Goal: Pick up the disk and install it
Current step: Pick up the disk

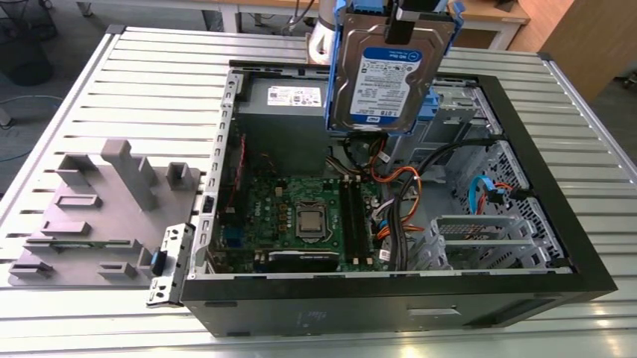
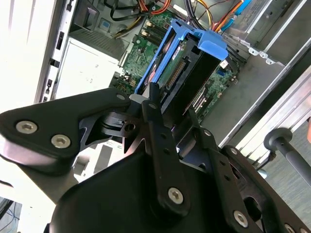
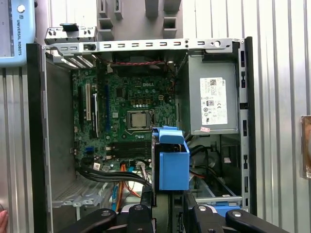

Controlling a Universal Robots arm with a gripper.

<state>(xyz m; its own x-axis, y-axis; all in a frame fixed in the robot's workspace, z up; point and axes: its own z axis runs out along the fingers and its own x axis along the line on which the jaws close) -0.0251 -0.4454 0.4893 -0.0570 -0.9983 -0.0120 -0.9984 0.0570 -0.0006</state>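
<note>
The disk (image 1: 381, 77), a silver hard drive with a blue-and-white label and blue side rails, hangs upright above the far side of the open computer case (image 1: 557, 246). My gripper (image 1: 412, 22) is shut on its top end. In the second wrist view the black fingers (image 2: 154, 104) clamp the disk (image 2: 181, 73) edge-on, its blue rail tab pointing down toward the motherboard. In the first wrist view the disk's blue rail (image 3: 172, 160) hovers over the case interior beside the power supply, with the gripper (image 3: 167, 213) just behind it.
Inside the case lie a green motherboard (image 1: 298, 212), a grey power supply (image 1: 283, 101) with a white sticker, bundled cables (image 1: 398, 186) and a metal drive cage (image 1: 482, 239). A grey fixture block (image 1: 100, 209) stands on the slatted table at the exterior view's left.
</note>
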